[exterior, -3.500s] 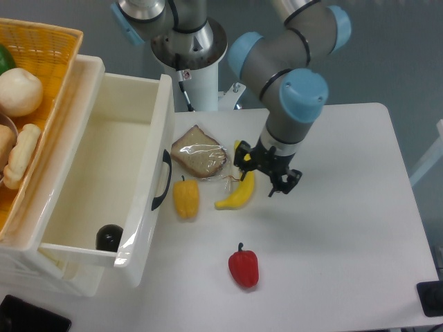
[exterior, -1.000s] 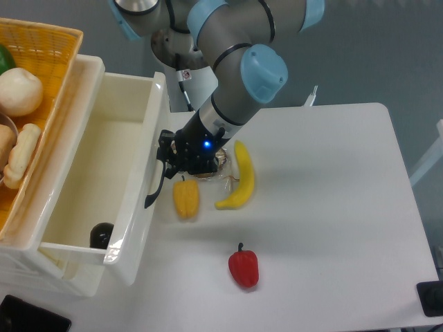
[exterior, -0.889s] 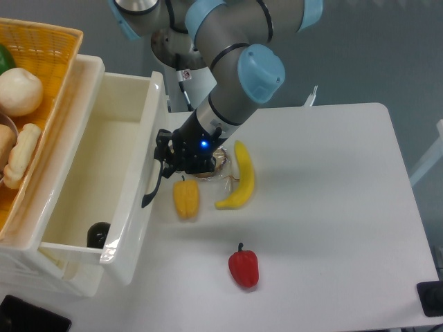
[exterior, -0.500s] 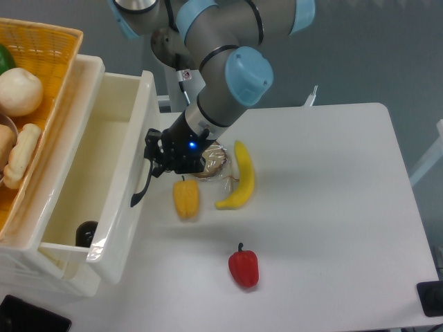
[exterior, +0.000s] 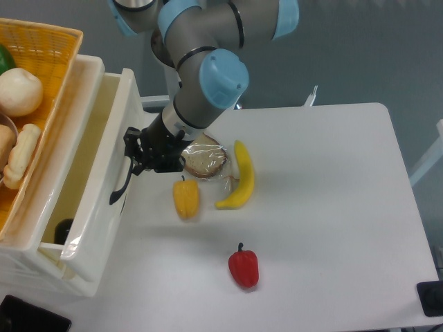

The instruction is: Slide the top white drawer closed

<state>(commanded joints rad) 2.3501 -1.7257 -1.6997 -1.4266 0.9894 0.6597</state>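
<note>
The top white drawer (exterior: 97,173) is a deep cream-white box with a black curved handle (exterior: 122,181) on its front panel. It stands partly open from the white cabinet (exterior: 41,273) at the left. A dark round object (exterior: 62,230) lies in its near corner. My gripper (exterior: 137,153) presses against the drawer's front panel just above the handle. Its fingers are close together with nothing seen between them.
An orange woven basket (exterior: 48,48) with food sits on top of the cabinet. On the table lie a wrapped slice of bread (exterior: 204,158), a banana (exterior: 239,181), a yellow pepper (exterior: 185,198) and a red pepper (exterior: 243,267).
My gripper came from the banana to the drawer front and has pushed it left. The drawer has slid well into the cabinet, and the opening is much narrower.
</note>
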